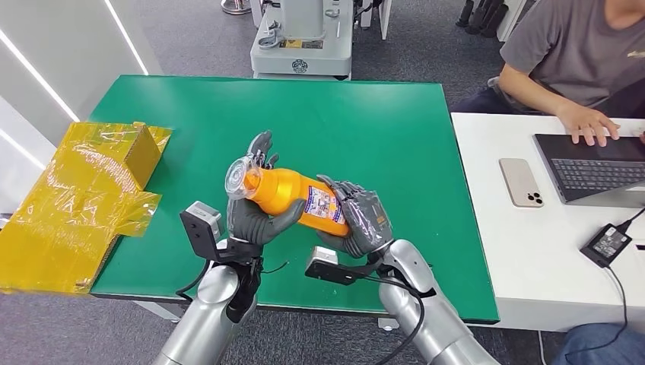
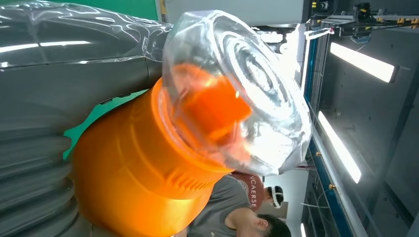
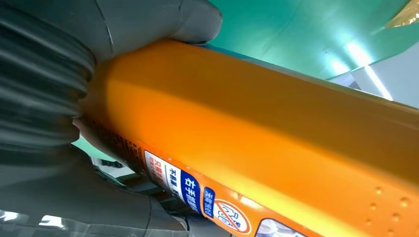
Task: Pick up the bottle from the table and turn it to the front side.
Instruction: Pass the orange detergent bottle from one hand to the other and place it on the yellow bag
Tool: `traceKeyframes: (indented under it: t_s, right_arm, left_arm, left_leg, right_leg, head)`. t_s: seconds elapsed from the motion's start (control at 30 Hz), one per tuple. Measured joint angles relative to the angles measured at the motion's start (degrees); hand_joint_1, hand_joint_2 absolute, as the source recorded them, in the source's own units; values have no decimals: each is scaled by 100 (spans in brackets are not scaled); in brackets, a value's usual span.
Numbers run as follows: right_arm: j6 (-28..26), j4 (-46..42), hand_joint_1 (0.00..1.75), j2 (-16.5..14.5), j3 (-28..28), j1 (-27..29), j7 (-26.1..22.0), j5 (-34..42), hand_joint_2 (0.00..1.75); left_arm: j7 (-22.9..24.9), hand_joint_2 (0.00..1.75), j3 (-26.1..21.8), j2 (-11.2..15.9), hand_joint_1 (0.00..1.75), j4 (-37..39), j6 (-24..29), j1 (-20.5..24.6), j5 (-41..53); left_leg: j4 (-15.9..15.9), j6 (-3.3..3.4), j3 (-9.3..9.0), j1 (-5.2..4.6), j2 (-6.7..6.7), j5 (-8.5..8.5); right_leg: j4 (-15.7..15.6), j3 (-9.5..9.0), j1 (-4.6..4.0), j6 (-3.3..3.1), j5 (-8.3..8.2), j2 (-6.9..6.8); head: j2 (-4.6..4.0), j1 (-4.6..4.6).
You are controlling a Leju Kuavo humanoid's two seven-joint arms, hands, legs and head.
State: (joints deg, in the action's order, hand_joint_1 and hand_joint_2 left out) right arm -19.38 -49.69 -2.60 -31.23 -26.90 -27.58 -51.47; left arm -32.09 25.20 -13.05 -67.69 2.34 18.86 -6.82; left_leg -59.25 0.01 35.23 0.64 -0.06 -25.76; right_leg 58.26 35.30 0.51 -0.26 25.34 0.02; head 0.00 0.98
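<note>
- Head view: I have the bottle [image 1: 293, 199] off the green table [image 1: 395, 129] and tilted neck end up in the air between both hands. My left hand [image 1: 258, 217] cups the neck end, thumb under and fingers up behind the cap; my right hand [image 1: 357, 217] wraps the base end, fingers closed over the label. So I judge the pick-up done and the turning under way. The printed label faces up and toward me near the right hand, but whether that is the front panel I cannot tell from here.
- Left wrist view: the clear plastic cap [image 2: 242, 89] sits over an orange nozzle, and the ribbed orange shoulder of the bottle lies against my left hand's grey palm. A person stands beyond.
- Right wrist view: the smooth orange body runs across the frame, my right hand pressed around it, with a strip of blue-and-white print and a red prohibition sign [image 3: 231, 218] along one edge. That looks like side or back text, so some rotation probably remains.
</note>
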Motion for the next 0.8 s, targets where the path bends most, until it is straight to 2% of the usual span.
traceKeyframes:
  t_s: [0.23, 0.37, 0.8]
  right_arm:
    - [93, 106, 175, -2, -21, -63, -2, -7, 175]
    - [277, 262, 175, -11, -68, -180, 3, -10, 175]
    - [307, 548, 175, -74, -168, -311, 122, -18, 175]
  left_arm:
    - [-1, 175, 0, 0, 0, 0, 46, 7, -5]
    - [-22, 175, -3, -1, 175, 0, 138, 9, -12]
    - [-36, 175, -4, -63, 175, -2, 161, -24, -85]
  left_leg:
    - [0, 0, 0, 0, 0, 0]
    - [0, 0, 0, 0, 0, 0]
    - [0, 0, 1, 0, 0, 0]
  right_leg:
    - [0, 0, 0, 0, 0, 0]
    - [0, 0, 0, 0, 0, 0]
    - [0, 0, 0, 0, 0, 0]
  head:
    - [0, 0]
    - [0, -1]
    - [0, -1]
